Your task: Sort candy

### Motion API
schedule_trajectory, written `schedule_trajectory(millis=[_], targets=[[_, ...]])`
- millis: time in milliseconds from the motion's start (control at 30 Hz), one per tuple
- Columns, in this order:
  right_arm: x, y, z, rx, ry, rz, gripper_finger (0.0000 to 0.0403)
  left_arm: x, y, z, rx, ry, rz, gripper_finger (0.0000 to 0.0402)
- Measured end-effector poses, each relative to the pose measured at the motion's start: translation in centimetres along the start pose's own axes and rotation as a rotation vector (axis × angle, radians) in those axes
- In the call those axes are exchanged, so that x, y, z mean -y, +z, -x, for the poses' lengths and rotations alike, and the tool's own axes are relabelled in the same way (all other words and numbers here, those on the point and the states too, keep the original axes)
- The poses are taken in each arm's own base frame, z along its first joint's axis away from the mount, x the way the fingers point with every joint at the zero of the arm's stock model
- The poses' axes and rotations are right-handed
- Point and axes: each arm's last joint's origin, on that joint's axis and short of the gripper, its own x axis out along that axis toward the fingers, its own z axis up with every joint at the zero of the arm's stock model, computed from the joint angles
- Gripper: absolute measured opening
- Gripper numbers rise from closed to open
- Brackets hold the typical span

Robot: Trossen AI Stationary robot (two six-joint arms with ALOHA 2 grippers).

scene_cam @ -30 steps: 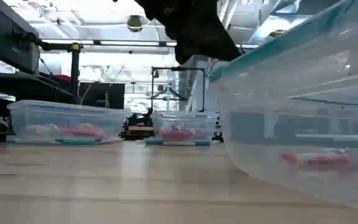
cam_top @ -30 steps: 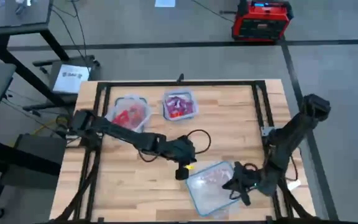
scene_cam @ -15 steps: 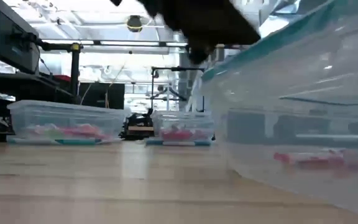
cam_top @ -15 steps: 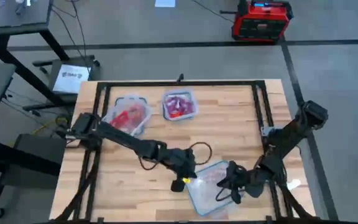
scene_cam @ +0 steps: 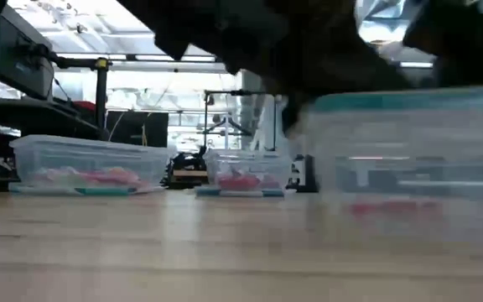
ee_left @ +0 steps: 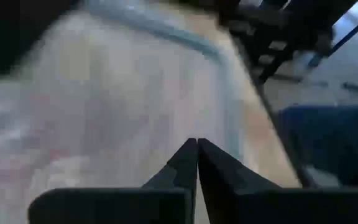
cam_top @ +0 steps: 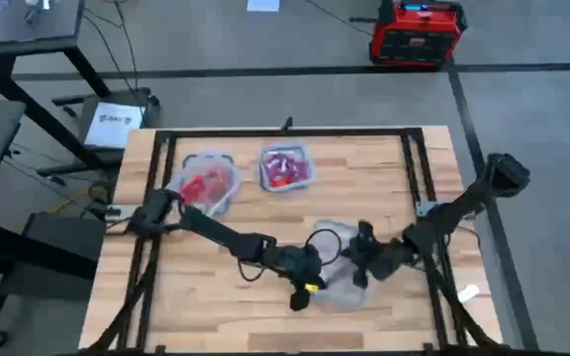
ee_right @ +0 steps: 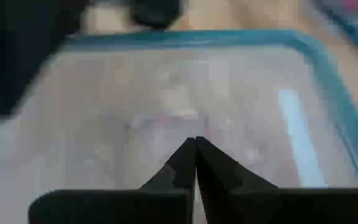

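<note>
Candy (scene_cam: 392, 206) tub (cam_top: 339, 267) now shifted up-table, squared between my grippers: left (cam_top: 303, 295), right (cam_top: 356, 265), both jaws closed, empty. Sorting pending.

We see the wooden table (cam_top: 236, 297) evenly and softly lit from overhead, with only faint shadows under the arms. At table height, bright windows and ceiling lights behind the scene glare white, the near clear tub (scene_cam: 409, 159) smears with motion blur and the dark arm above it is an unfocused silhouette. Both wrist pictures are heavily blurred, only the dark fingers (ee_right: 194, 162) staying crisp.
</note>
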Motion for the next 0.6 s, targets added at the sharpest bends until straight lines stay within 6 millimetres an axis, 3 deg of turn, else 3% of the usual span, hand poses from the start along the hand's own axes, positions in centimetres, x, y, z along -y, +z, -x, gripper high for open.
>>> schedule_trajectory(millis=[267,467,600], targets=[[0.6,1.7,2.9,0.097,0.087,-0.019,0.0,0.3,3.5,1.5,-0.088,0.078,-0.078,0.0],[0.0,1.8,3.4,0.149,0.094,-0.029,0.0,1.8,6.8,6.2,-0.184,0.316,-0.172,0.0],[-0.5,1.5,1.9,0.192,0.09,-0.063,0.0,2.0,6.6,9.2,-0.278,0.465,-0.229,0.0]])
